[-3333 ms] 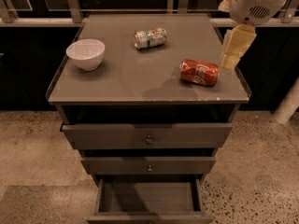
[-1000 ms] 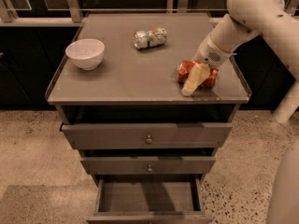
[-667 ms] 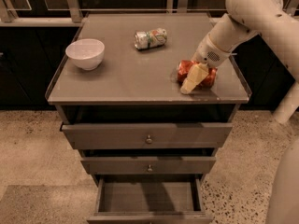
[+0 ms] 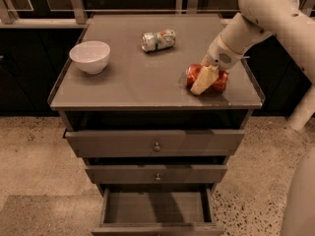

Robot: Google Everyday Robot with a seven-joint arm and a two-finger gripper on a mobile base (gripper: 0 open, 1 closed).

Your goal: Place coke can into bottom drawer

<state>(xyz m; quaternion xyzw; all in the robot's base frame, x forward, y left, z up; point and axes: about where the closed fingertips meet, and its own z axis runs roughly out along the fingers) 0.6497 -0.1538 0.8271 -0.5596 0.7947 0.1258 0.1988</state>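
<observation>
The coke can [image 4: 220,80], red and dented, lies on its side on the right of the cabinet top [image 4: 142,82]. My gripper [image 4: 204,81] has come down on the can from the upper right and covers its middle, so only the can's two ends show. The can rests on the top. The bottom drawer [image 4: 157,227] is pulled out at the foot of the cabinet, and its inside shows nothing in it.
A white bowl [image 4: 90,56] stands at the left of the top. A green-and-white can [image 4: 158,40] lies at the back middle. Two knobbed drawers [image 4: 156,145] above the bottom one are slightly out. My arm [image 4: 275,18] reaches in from the upper right. The floor is speckled.
My gripper came down and left from above the right edge onto the coke can. Over the last second it has stayed still there, and the can has not moved.
</observation>
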